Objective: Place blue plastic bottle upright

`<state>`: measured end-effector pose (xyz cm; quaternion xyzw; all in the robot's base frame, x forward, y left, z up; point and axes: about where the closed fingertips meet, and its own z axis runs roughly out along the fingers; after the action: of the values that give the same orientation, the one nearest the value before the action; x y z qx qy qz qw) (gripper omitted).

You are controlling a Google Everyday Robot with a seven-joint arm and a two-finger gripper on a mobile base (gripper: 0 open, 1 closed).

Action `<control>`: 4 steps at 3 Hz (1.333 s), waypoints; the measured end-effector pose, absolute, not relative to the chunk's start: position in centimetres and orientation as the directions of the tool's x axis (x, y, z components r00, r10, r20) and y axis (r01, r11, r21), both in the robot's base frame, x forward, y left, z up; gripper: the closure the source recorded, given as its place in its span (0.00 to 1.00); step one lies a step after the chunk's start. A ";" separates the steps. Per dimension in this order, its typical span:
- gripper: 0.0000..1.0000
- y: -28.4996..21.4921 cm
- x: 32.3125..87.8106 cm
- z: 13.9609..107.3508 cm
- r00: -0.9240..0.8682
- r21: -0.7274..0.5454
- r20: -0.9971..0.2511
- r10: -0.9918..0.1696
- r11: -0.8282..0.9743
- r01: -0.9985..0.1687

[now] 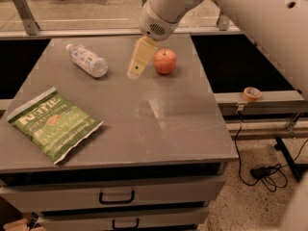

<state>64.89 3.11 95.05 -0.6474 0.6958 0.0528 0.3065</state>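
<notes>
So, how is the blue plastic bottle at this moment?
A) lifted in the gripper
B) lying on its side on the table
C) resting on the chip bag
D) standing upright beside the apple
B: the blue plastic bottle lies on its side on the table, apart from the gripper, which hangs between it and the apple.

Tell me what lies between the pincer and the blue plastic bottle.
Nothing. In the camera view only bare table separates the pincer, which is next to the apple, from the blue plastic bottle, which is lying on its side.
</notes>
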 end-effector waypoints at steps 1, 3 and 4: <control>0.00 8.3 69.6 94.2 0.008 -0.309 -0.585 -0.811 0.213 -0.927; 0.00 17.4 77.1 93.2 -0.088 -0.194 -0.743 -0.663 0.340 -0.920; 0.00 20.3 79.5 91.5 -0.189 -0.112 -0.768 -0.612 0.419 -0.901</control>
<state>79.54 20.33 91.50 -0.5055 0.7483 0.1863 0.3870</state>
